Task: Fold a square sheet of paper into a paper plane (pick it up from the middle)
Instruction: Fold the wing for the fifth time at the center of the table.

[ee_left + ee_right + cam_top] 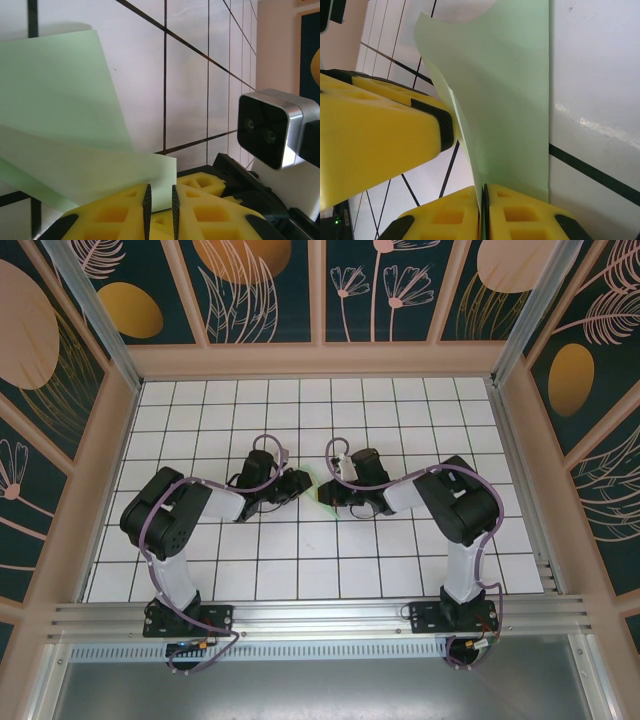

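Bright, even light is flooding the white tiled floor (330, 410); the green paper (50, 90) is throwing a soft shadow, wrist close-ups going slightly blurry.

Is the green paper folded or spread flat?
Folded: the square sheet of paper shows overlapping layers and bends upward from the right gripper.

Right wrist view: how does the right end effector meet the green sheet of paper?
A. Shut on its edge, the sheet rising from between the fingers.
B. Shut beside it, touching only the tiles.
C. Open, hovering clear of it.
A: the right end effector has its yellow fingers closed together, with the sheet of paper pinched between them and standing up from the pinch.
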Controlling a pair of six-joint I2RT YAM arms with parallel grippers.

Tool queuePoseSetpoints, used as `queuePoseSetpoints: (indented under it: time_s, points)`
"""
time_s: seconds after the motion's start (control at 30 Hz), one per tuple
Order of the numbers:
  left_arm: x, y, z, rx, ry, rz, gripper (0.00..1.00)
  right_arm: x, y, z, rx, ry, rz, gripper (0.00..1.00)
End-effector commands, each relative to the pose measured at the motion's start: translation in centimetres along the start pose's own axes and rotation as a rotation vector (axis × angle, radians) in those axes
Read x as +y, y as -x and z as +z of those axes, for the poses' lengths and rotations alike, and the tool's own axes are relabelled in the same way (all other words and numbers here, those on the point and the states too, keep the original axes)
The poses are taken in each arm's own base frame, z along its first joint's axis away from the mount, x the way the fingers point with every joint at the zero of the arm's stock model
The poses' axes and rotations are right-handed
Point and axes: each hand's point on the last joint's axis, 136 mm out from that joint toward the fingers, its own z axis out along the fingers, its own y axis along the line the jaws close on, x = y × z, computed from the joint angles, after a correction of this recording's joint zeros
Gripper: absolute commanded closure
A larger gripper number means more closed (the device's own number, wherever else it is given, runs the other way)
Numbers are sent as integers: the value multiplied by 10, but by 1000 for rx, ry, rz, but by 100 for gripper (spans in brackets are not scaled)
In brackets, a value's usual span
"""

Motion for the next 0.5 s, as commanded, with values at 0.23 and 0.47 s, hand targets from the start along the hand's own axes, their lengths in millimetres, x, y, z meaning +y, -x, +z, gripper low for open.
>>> queuePoseSetpoints:
  time_s: [0.23, 0.47]
  points:
    - [6, 2, 11, 24, 52, 44, 79, 7, 4, 1, 28, -5, 0, 85]
    - [10, 1, 13, 29, 70, 43, 81, 21, 12, -8, 16, 37, 9, 81]
